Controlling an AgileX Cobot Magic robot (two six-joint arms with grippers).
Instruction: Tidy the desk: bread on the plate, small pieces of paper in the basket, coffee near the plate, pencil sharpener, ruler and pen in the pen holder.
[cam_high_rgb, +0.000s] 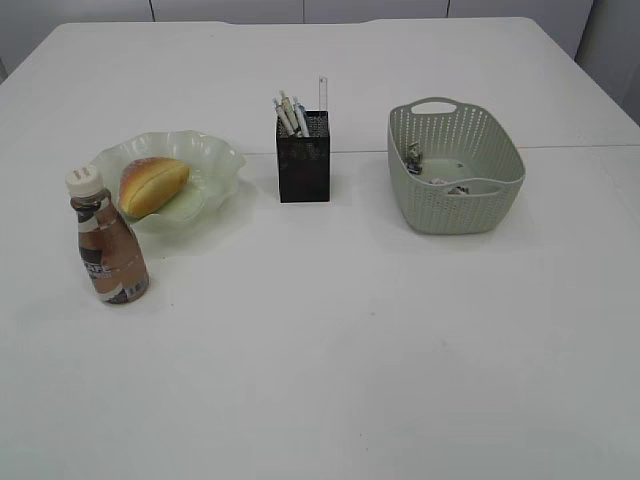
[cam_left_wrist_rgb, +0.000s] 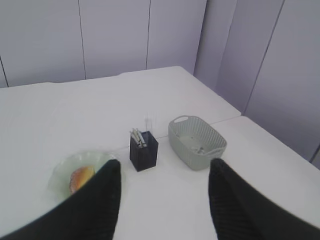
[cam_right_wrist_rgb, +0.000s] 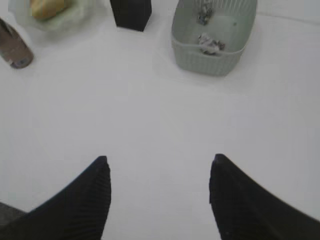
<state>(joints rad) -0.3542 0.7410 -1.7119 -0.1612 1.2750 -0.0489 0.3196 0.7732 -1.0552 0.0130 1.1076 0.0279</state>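
The bread (cam_high_rgb: 152, 184) lies in the pale green plate (cam_high_rgb: 215, 160) at the left. Right in front of the plate stands the brown coffee bottle (cam_high_rgb: 108, 243) with its white cap. In the black pen holder (cam_high_rgb: 303, 165) at the middle stand pens (cam_high_rgb: 288, 114) and the clear ruler (cam_high_rgb: 322, 93). Crumpled pieces of paper (cam_high_rgb: 455, 186) lie in the sage-green basket (cam_high_rgb: 455, 205) at the right. No pencil sharpener can be made out. My left gripper (cam_left_wrist_rgb: 165, 167) hangs open above the table, nothing between its fingers. My right gripper (cam_right_wrist_rgb: 158, 162) is open too and empty. Neither arm shows in the exterior view.
A seam (cam_high_rgb: 570, 147) crosses the white table behind the basket. Grey wall panels (cam_left_wrist_rgb: 115, 35) stand beyond the far edge. The table's right edge (cam_left_wrist_rgb: 280, 137) runs close behind the basket in the left wrist view.
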